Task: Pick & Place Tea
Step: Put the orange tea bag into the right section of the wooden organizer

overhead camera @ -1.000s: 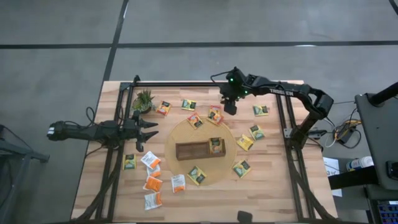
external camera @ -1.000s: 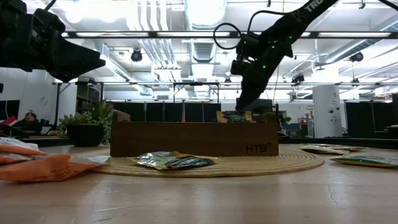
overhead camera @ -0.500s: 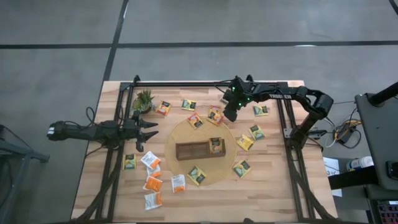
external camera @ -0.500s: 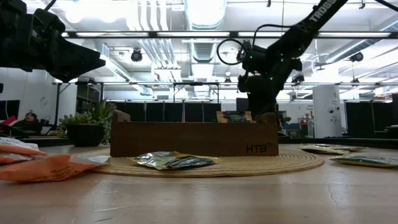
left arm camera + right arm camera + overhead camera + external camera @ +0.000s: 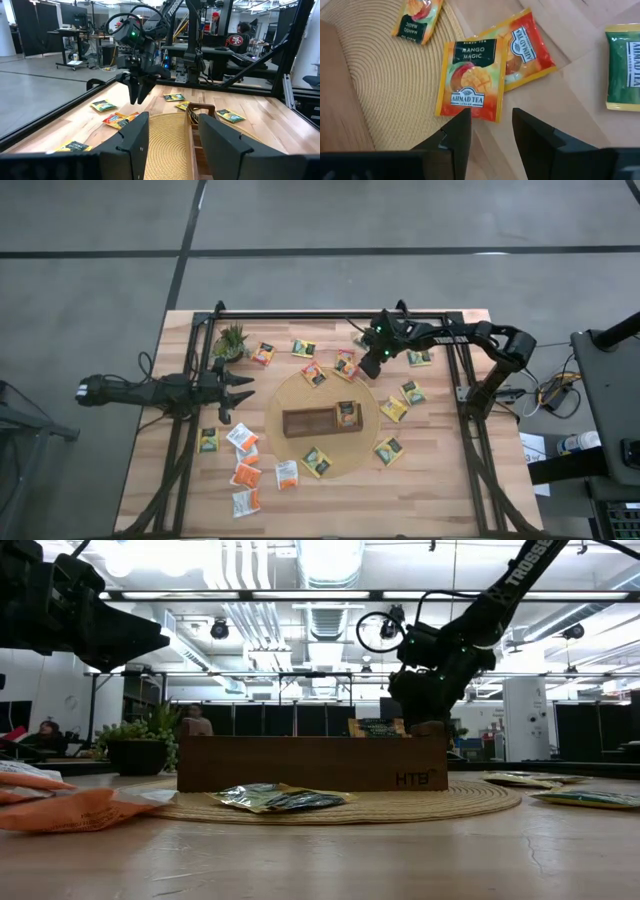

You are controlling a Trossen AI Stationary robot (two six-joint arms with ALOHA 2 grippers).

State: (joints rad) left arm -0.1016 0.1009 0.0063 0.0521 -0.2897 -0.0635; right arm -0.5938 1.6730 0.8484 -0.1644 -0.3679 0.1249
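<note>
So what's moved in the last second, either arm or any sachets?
The right tool has come down from above the table's far edge to hover, open and empty, over the Mango Magic sachet. The left tool and the other sachets stayed put.

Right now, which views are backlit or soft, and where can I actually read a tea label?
Low view: ceiling lights glare, both arms silhouetted, near orange sachets blurred. Right wrist view: sharp, evenly lit; the Mango Magic sachet reads clearly above the right claw. High view: even light, labels too small.

Item, your right end effector [image 5: 368,366]: moved from the desk's far side toward the round mat, lowered, now with parted fingers just above the Mango Magic sachet [image 5: 469,79] at the mat's edge.
</note>
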